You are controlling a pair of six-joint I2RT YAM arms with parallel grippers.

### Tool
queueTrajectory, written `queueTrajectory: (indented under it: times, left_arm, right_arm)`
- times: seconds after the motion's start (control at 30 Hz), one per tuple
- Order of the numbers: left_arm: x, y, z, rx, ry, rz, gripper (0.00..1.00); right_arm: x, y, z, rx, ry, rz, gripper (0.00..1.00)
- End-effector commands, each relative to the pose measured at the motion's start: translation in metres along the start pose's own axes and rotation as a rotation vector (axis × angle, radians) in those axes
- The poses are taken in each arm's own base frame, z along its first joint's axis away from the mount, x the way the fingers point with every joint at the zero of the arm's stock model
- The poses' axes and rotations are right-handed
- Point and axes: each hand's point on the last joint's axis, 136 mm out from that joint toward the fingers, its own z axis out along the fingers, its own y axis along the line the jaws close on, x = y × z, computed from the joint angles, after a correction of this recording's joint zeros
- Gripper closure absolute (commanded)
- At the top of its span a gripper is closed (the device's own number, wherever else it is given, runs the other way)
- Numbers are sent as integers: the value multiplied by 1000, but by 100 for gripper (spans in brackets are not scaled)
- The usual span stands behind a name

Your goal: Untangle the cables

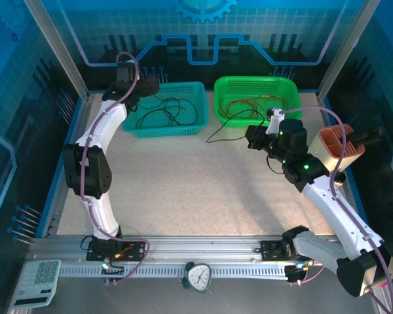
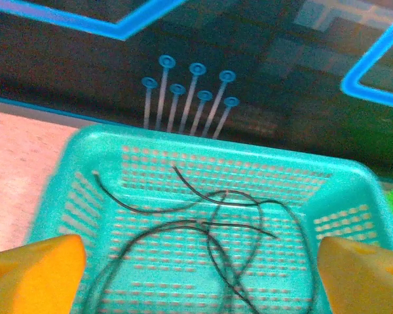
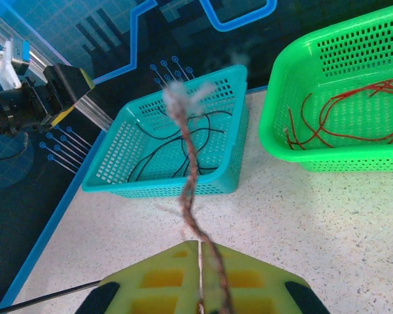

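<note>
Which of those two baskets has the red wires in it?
The green basket, on the right, holds the red cables; the teal basket holds only black cables.

One teal basket [image 1: 164, 133], one green basket [image 1: 252, 84], two arms [image 1: 92, 170] [image 1: 327, 196], one calculator [image 1: 39, 281], one clock [image 1: 198, 276], several cables [image 2: 217, 196].

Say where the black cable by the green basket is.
The black cable is up in the air in front of the green basket, held by the right gripper.
</note>
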Motion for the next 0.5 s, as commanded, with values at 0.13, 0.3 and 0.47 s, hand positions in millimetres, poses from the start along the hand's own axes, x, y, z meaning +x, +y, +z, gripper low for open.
queueTrajectory:
  times: [0.13, 0.3, 0.47]
  left_arm:
    - [-34, -5, -28, 56, -52, -33, 1]
    - [-40, -41, -69, 276, -71, -82, 1]
    - [-23, -98, -135, 652, -59, -85, 1]
  right_arm:
    - [-12, 11, -3, -5, -26, -29, 100]
    - [-11, 10, 6, 1, -17, -32, 100]
    - [-10, 12, 16, -2, 1, -37, 100]
